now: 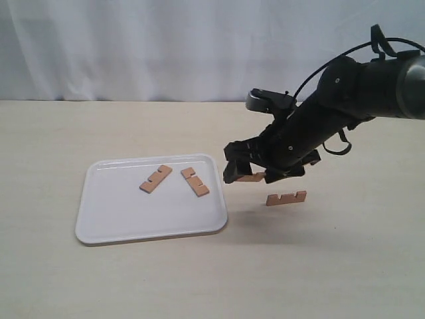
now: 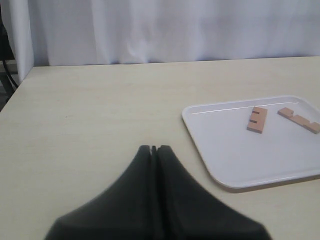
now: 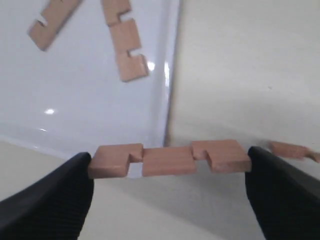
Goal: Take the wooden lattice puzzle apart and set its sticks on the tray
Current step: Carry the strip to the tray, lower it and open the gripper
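One stick (image 3: 170, 160) was clamped by its ends in the right gripper (image 1: 251, 175), long axis spanning the jaws, clear of the table (image 1: 345, 266). The tray (image 1: 126, 216), carrying two sticks (image 1: 155, 178), lay just ahead of its fingertips, and the last stick (image 1: 286, 198) lay to its right. The left gripper (image 2: 154, 149), closed on nothing, looked farther off.

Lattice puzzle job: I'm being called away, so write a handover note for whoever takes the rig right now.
Left gripper: shut, holding nothing, over the table apart from the tray.
Right gripper: shut on one stick, gripped by its ends, just off the tray's right edge.
Done: all taken apart; two sticks lie on the tray.
To do: set that stick on the tray, then fetch the last stick from the table right of the tray.
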Controlling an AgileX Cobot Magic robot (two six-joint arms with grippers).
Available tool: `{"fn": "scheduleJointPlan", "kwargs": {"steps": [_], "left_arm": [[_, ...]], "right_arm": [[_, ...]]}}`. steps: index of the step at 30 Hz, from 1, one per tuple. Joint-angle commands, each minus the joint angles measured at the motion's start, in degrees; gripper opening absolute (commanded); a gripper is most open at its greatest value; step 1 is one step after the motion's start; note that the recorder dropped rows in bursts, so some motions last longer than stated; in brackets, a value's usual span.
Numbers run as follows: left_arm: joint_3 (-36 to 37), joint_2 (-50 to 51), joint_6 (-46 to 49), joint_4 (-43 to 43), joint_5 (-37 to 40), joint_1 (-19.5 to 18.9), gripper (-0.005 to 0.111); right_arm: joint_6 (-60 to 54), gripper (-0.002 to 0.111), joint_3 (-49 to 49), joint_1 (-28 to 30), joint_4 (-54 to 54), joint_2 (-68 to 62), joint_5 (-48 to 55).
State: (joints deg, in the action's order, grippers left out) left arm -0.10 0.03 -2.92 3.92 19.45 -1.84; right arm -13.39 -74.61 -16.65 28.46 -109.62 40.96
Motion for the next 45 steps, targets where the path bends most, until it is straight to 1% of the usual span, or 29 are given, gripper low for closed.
{"fn": "scheduleJointPlan", "kwargs": {"steps": [1,6,9,18,22,25,35,45], "left_arm": [[0.1,0.0,0.1,0.0,-0.9,-0.1,0.0],[0.1,0.0,0.1,0.0,-0.9,-0.1,0.0],[0.1,0.0,0.1,0.0,-0.9,-0.1,0.0],[0.1,0.0,0.1,0.0,-0.9,-0.1,0.0],[0.1,0.0,0.1,0.0,-0.9,-0.1,0.0],[0.1,0.0,0.1,0.0,-0.9,-0.1,0.0],[0.1,0.0,0.1,0.0,-0.9,-0.1,0.0],[0.1,0.0,0.1,0.0,-0.9,-0.1,0.0]], "right_arm": [[-8.9,0.007,0.0,0.4,10.1,0.5,-2.3],[-11.5,0.007,0.0,-0.9,12.3,0.5,-3.9],[-12.4,0.007,0.0,-3.2,12.8,0.2,-6.8],[-14.1,0.007,0.0,-12.2,12.9,-4.7,-22.1],[-14.2,0.007,0.0,-15.3,12.9,-7.6,-28.7],[-15.8,0.007,0.0,-16.8,12.9,-9.1,-31.7],[-16.1,0.007,-0.5,-17.5,12.9,-12.5,-32.3],[-15.9,0.007,-0.7,-17.5,12.9,-12.8,-30.7]]}}
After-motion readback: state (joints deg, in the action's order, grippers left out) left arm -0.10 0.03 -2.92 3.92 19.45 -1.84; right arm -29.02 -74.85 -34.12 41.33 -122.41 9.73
